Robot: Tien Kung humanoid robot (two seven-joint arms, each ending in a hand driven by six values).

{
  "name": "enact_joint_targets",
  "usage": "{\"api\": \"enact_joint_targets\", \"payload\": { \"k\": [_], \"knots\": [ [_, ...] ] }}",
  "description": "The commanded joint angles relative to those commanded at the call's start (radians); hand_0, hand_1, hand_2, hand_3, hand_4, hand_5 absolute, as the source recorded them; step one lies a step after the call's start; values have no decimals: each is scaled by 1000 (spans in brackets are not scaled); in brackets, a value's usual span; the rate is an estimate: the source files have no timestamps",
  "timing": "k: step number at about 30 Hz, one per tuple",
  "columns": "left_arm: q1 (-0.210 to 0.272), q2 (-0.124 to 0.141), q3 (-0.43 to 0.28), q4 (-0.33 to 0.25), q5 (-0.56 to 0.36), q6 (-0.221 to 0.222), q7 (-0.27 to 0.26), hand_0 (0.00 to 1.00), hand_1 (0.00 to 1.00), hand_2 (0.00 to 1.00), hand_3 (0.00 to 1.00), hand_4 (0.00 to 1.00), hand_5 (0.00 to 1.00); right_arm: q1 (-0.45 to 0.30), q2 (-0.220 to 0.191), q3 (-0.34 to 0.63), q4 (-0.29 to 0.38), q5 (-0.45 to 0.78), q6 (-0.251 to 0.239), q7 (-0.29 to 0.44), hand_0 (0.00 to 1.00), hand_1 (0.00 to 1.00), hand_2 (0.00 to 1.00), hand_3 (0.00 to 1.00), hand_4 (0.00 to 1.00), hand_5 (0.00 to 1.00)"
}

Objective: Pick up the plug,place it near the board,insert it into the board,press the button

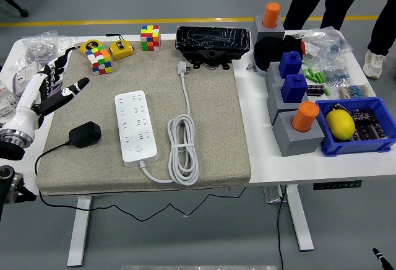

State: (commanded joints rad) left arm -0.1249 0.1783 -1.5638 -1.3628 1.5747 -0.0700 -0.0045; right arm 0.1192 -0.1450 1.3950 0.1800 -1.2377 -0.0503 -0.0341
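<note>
A black plug adapter (85, 134) lies on the beige mat (210, 127) near its left side, its thin black cable trailing off the front edge. To its right lies the white power strip (136, 126), the board, with its own white cord coiled (184, 147) beside it and a white plug (182, 67) at the far end. My left hand (60, 93) hovers over the mat's left edge, above and behind the black plug, fingers spread and holding nothing. Of the right arm only a fingertip shows, at the bottom right corner.
Rubik's cubes (101, 59) (150, 37), a yellow tape measure (121, 49) and a black box (213, 41) line the mat's back. Grey blocks with blue and orange pegs (297, 127) and a blue bin (356, 135) stand at right. People stand behind the table.
</note>
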Motion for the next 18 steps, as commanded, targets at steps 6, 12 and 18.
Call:
{"api": "enact_joint_targets", "payload": {
  "k": [6, 12, 18],
  "knots": [
    [1, 7, 15, -14, 51, -27, 23, 998, 998, 998, 998, 998, 451, 1, 0, 1, 0, 0, 0, 0, 872, 846, 808, 836, 998, 998],
    [-5, 2, 13, -11, 34, 0, 9, 998, 998, 998, 998, 998, 438, 3, 0, 1, 0, 1, 0, 1, 872, 845, 808, 836, 998, 998],
    [-5, -5, 5, 10, -104, 102, -56, 998, 998, 998, 998, 998, 652, 2, 2, 4, 0, -2, 0, -1, 872, 845, 808, 836, 998, 998]
  ]
}}
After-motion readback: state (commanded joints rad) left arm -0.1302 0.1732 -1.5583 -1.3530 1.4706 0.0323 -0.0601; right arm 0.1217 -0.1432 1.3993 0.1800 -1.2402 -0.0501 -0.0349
